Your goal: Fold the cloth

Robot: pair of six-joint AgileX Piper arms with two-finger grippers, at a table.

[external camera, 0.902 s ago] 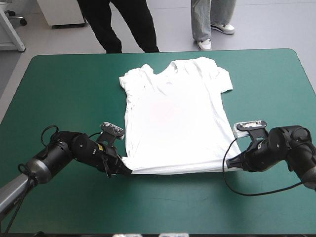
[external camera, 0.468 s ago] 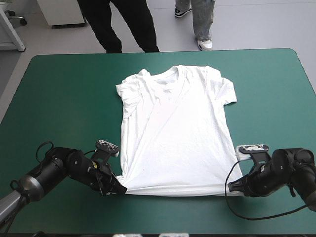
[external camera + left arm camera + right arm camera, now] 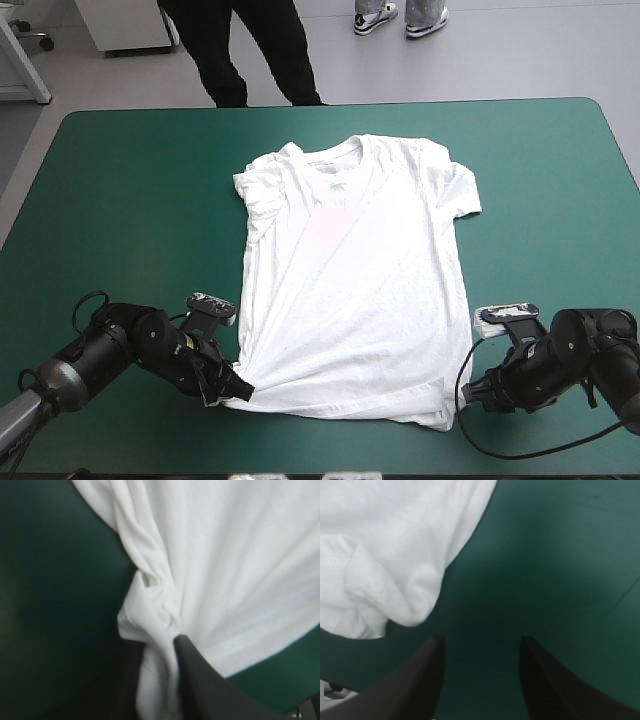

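My left hand (image 3: 162,660) was opening around one hem corner of the T-shirt (image 3: 350,280), cloth bunched between its fingers, I judged to let that side go. My right hand (image 3: 481,641) stood open, the T-shirt's other hem corner loose just ahead. The T-shirt lay spread flat, the table (image 3: 130,180) showing all round it.

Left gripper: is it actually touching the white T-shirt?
Touching. The left wrist view shows the left gripper partly open around a bunched hem corner of the T-shirt, with white cloth between its fingers.
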